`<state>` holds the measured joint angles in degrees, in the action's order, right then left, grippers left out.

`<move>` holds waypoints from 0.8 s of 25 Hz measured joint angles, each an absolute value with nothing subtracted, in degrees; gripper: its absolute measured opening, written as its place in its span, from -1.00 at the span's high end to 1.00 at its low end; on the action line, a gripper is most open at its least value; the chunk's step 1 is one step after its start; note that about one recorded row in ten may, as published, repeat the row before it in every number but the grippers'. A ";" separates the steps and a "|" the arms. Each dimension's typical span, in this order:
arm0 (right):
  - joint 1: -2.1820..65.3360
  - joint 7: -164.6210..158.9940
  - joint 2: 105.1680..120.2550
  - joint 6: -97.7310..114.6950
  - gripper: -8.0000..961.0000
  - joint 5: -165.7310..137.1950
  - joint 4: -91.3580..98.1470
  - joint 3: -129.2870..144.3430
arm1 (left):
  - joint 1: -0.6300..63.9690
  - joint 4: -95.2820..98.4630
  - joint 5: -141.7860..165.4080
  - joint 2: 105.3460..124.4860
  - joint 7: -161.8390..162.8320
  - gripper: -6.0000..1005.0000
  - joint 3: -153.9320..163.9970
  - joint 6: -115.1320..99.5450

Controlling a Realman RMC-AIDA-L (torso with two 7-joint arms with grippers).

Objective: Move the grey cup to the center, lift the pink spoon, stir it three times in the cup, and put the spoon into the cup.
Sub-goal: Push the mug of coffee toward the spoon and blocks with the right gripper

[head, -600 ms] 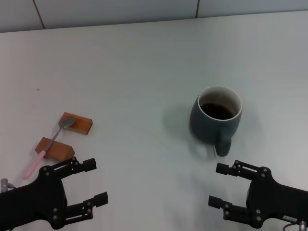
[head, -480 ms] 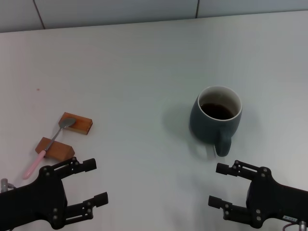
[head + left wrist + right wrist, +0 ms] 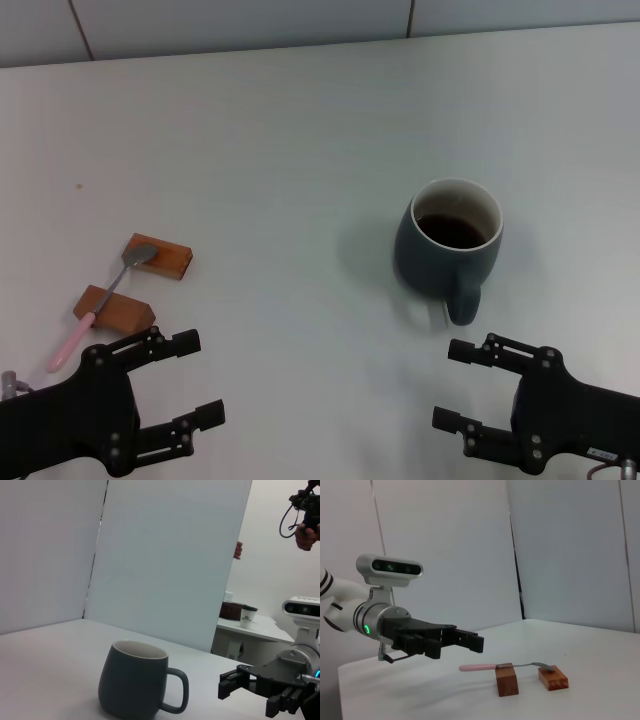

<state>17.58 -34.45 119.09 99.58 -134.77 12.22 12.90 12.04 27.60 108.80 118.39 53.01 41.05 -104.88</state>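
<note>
1. While both arms are hovering low at the near edge of the table (image 3: pixel 300 120), nothing is being held, so by my reading the first step, shifting the cup, is not yet begun.
2. The right gripper (image 3: pixel 462 384) is hanging with its fingers spread apart, and the grey cup (image 3: pixel 452 243) is standing upright just beyond those fingertips, its handle pointing back toward them and dark liquid showing inside.
3. The left gripper (image 3: pixel 190 378) is likewise waiting with fingers apart and empty; the pink spoon (image 3: pixel 100 305) is lying just ahead of it and to its outer side, its metal bowl resting on the farther of two wooden blocks (image 3: pixel 160 256) and its neck bridging the nearer one, the pink handle sticking out past that block toward the gripper.
4. Next, I judge, the right gripper is needing to reach forward, close on the cup's handle or body, and slide it toward the left gripper's side, keeping it level so the liquid is not slopping out.
</note>
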 joint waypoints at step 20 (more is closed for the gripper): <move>16.67 -28.59 119.23 99.50 0.70 -130.02 10.60 11.41 | 12.04 27.60 108.80 118.48 53.00 -0.56 41.05 -104.84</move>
<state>16.67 -28.59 119.23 99.50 -130.02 10.60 11.41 12.04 27.60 108.80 118.48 53.00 41.05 -104.84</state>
